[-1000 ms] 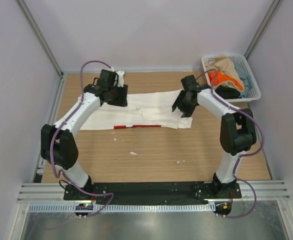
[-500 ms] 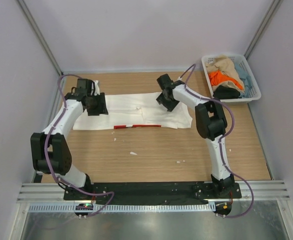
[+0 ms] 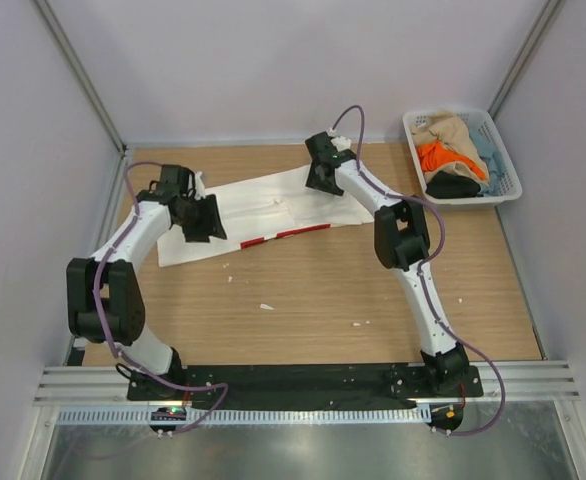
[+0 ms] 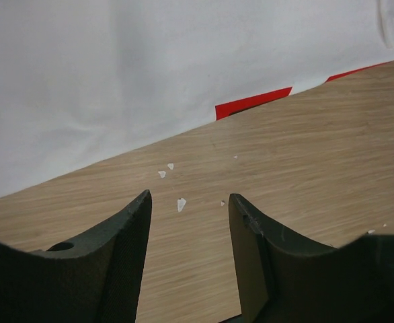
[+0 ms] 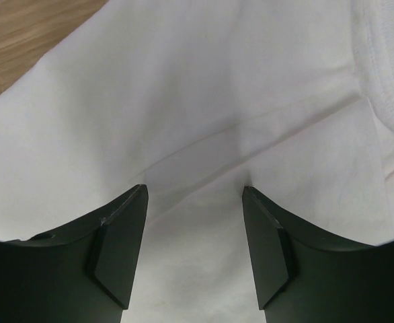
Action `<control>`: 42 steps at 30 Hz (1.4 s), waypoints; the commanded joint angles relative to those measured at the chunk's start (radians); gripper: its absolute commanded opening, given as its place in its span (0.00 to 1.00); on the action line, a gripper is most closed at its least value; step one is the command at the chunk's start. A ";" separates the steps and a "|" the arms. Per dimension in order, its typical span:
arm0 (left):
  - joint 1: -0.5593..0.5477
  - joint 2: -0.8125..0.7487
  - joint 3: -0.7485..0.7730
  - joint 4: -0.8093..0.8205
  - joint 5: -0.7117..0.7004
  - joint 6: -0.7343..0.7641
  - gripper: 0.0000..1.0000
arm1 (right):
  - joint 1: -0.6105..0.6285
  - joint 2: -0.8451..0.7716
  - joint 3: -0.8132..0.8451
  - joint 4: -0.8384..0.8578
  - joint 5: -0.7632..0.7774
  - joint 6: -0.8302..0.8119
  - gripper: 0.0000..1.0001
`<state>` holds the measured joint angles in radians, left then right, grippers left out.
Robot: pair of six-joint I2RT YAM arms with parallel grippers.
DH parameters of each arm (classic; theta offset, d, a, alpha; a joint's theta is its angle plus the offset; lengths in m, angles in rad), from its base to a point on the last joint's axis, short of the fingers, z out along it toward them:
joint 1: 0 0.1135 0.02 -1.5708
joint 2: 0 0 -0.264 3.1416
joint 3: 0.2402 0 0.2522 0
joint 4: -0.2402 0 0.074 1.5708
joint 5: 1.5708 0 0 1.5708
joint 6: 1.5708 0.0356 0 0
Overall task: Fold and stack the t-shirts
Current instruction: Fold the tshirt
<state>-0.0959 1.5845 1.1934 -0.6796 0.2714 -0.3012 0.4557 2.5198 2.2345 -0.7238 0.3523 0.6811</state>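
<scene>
A white cloth t-shirt (image 4: pixel 150 67) with a red printed strip (image 4: pixel 254 104) fills the upper frame above pale wooden desk (image 4: pixel 304 155) dotted with small white flecks (image 4: pixel 162 173), the left tool (image 4: pixel 190 202) standing parted and empty at bottom.

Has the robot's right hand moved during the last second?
Yes. Seen from above, the right hand has gone toward the back wall and to the left, farther from the white basket, which stayed put.

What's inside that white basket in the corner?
A heap of crumpled clothes: tan shirt on top, orange shirt, pale blue shirt, black shirt. Anything beneath them is covered.
</scene>
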 commanded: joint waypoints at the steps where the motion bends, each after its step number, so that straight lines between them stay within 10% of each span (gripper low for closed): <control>1: -0.025 0.040 0.040 0.003 0.051 -0.038 0.51 | -0.032 0.122 0.077 0.032 -0.076 -0.218 0.65; 7: -0.071 0.083 0.147 -0.041 0.052 -0.044 0.51 | -0.061 0.010 0.169 -0.055 -0.053 -0.276 0.68; 21: -0.313 0.357 0.270 0.382 0.180 -0.319 0.45 | -0.316 -0.510 -0.558 0.243 -0.562 -0.270 0.67; 42: -0.375 0.649 0.546 0.351 0.046 -0.423 0.42 | -0.382 -0.472 -0.676 0.294 -0.737 -0.241 0.55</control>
<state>-0.4717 2.2040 1.6989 -0.3435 0.2977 -0.6949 0.0807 2.0315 1.5604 -0.4477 -0.3771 0.4271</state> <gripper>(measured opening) 0.419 0.550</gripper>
